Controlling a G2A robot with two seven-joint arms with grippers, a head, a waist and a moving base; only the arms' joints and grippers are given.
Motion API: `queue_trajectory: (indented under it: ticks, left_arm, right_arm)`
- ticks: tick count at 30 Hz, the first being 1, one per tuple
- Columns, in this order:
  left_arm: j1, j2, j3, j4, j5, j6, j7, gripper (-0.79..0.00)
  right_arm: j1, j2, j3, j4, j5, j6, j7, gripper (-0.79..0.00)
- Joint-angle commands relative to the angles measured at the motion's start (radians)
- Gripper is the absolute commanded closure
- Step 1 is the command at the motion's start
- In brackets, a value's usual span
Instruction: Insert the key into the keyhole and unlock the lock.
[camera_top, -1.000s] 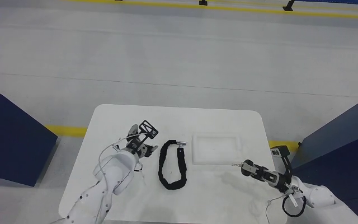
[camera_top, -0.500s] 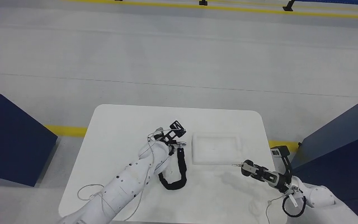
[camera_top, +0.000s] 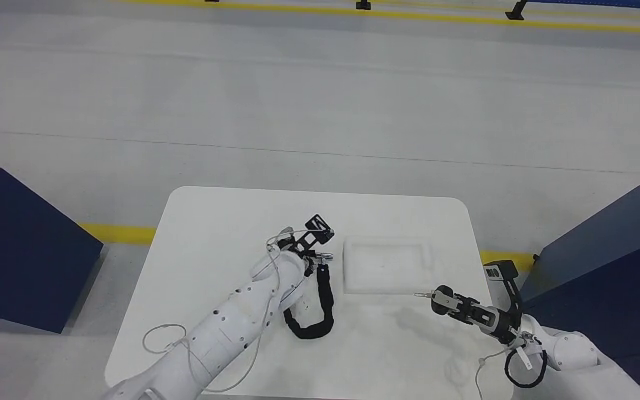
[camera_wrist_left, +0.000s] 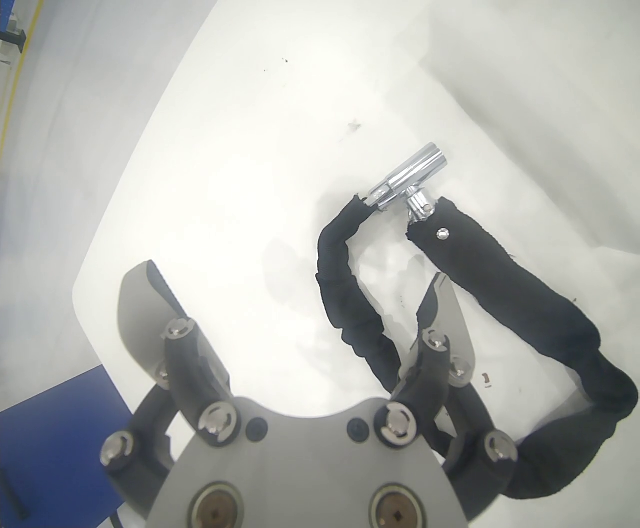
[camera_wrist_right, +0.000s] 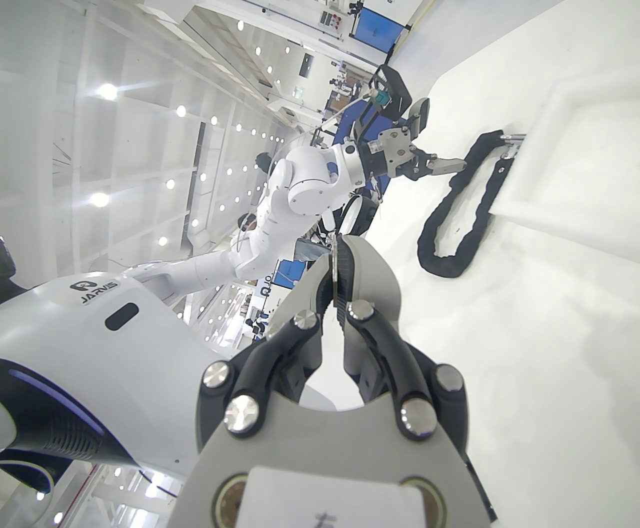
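Note:
A black fabric-covered chain lock (camera_top: 322, 300) lies in a loop on the white table (camera_top: 210, 240), and its chrome lock cylinder (camera_wrist_left: 412, 175) joins the two ends at the far side. My left gripper (camera_wrist_left: 292, 275) hovers open over the loop. One strand of the chain lock (camera_wrist_left: 350, 295) runs between its fingers, and one fingertip (camera_wrist_left: 442, 295) sits inside the loop. My right gripper (camera_top: 432, 296) is at the table's right, shut on a thin metal key (camera_wrist_right: 332, 275) that points toward the lock. In the right wrist view, the left gripper (camera_wrist_right: 450, 164) stands over the chain lock (camera_wrist_right: 450, 235).
A shallow white tray (camera_top: 385, 241) sits just right of the lock cylinder, between the two arms. Dark blue barriers (camera_top: 40, 260) stand off both sides of the table. Bare tabletop lies left of the chain and near the front edge.
The left arm has swung right, from beside the chain's left side to over its upper part, then almost settled. The right arm and the chain have not moved.

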Motion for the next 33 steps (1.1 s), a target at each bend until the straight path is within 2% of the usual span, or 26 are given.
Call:
queue_trajectory:
  ticks: [1, 6, 12, 20, 22, 23, 25, 26, 33]
  left_arm:
    - [-0.019, -0.016, 0.009, 0.024, -0.012, -0.002, -0.019, -0.785]
    - [-0.102, -0.071, 0.031, 0.153, -0.105, -0.047, -0.026, -0.785]
    - [-0.193, -0.150, 0.069, 0.365, -0.194, -0.077, -0.019, -0.785]
    - [-0.258, -0.236, 0.106, 0.581, -0.233, -0.097, 0.034, -0.779]
    - [-0.270, -0.252, 0.109, 0.620, -0.241, -0.107, 0.043, -0.606]
    - [-0.275, -0.259, 0.109, 0.636, -0.245, -0.113, 0.047, -0.588]
    - [-0.283, -0.272, 0.109, 0.665, -0.256, -0.134, 0.051, -0.440]
    - [-0.287, -0.278, 0.110, 0.679, -0.259, -0.144, 0.054, -0.403]
    - [-0.304, -0.310, 0.110, 0.759, -0.275, -0.187, 0.070, -0.323]
  right_arm:
    - [0.000, 0.000, 0.000, 0.000, 0.000, 0.000, 0.000, 0.000]
    - [0.000, 0.000, 0.000, 0.000, 0.000, 0.000, 0.000, 0.000]
    - [0.000, 0.000, 0.000, 0.000, 0.000, 0.000, 0.000, 0.000]
    - [0.000, 0.000, 0.000, 0.000, 0.000, 0.000, 0.000, 0.000]
    - [0.000, 0.000, 0.000, 0.000, 0.000, 0.000, 0.000, 0.000]
    - [0.000, 0.000, 0.000, 0.000, 0.000, 0.000, 0.000, 0.000]
    - [0.000, 0.000, 0.000, 0.000, 0.000, 0.000, 0.000, 0.000]
    - [0.000, 0.000, 0.000, 0.000, 0.000, 0.000, 0.000, 0.000]
    - [0.000, 0.000, 0.000, 0.000, 0.000, 0.000, 0.000, 0.000]
